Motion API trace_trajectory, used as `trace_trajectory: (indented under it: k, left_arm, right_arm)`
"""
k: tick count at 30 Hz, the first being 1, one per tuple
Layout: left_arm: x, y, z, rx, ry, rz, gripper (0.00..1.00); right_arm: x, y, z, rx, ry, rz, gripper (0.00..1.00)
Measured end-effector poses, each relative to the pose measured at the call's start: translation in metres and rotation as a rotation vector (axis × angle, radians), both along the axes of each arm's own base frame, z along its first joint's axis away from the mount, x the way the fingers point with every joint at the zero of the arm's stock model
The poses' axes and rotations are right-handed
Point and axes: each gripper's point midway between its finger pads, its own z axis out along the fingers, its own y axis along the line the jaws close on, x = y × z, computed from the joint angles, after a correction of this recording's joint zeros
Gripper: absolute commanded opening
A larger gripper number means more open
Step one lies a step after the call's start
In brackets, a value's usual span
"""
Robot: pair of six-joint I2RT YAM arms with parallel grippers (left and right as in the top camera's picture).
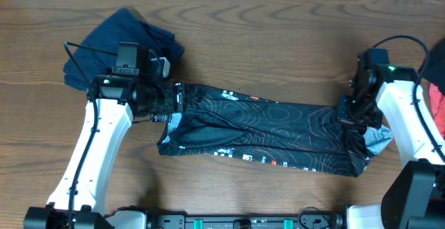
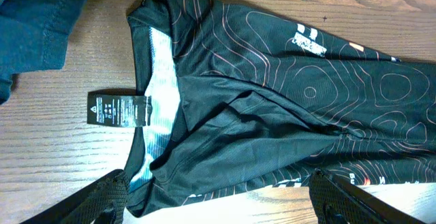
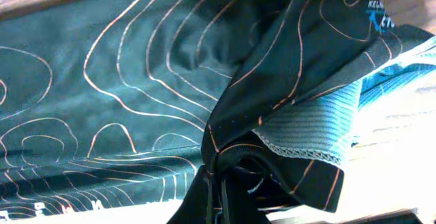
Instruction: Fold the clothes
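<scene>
Mid-fold, right pincer (image 1: pixel 352 115) is clamping the jersey (image 1: pixel 278 128) at one end; left pincer (image 1: pixel 175 105), hovering wide open and empty, is staying still.

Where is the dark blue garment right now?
Overhead view: the dark blue garment lies bunched at far left, just behind the left hand, near the jersey.

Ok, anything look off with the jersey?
The jersey lies rumpled in a narrow band, not flat. Its right end is bunched in the shut right claw, light-blue lining exposed; a black tag pokes out at the left end.
</scene>
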Motion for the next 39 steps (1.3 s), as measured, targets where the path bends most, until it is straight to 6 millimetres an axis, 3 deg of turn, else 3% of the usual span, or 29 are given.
trace_trajectory:
  k: [8,17,26,28,33,36,39]
  left_arm:
    - [-0.001,0.0,0.0,0.001,0.004,0.0,0.86]
    - [-0.001,0.0,0.0,0.001,0.005,0.0,0.86]
    - [-0.001,0.0,0.0,0.001,0.005,0.0,0.87]
    - [-0.002,0.0,-0.001,0.001,0.008,0.0,0.86]
    - [-0.004,0.0,-0.001,0.002,0.015,0.0,0.87]
    - [-0.004,0.0,-0.001,0.002,0.016,0.0,0.86]
    - [-0.004,0.0,-0.001,0.002,0.015,0.0,0.86]
  right_arm:
    - [0.004,0.013,-0.002,-0.015,-0.015,0.028,0.02]
    - [-0.009,0.026,-0.019,-0.016,0.021,0.075,0.07]
    - [-0.012,0.034,-0.016,0.022,0.008,0.076,0.52]
    - [-0.008,0.027,-0.007,0.035,-0.034,0.042,0.6]
    - [-0.003,-0.028,0.014,0.028,-0.142,-0.163,0.49]
    - [-0.01,-0.057,0.013,0.02,-0.142,-0.278,0.58]
    - [-0.021,-0.08,0.005,0.013,-0.131,-0.365,0.58]
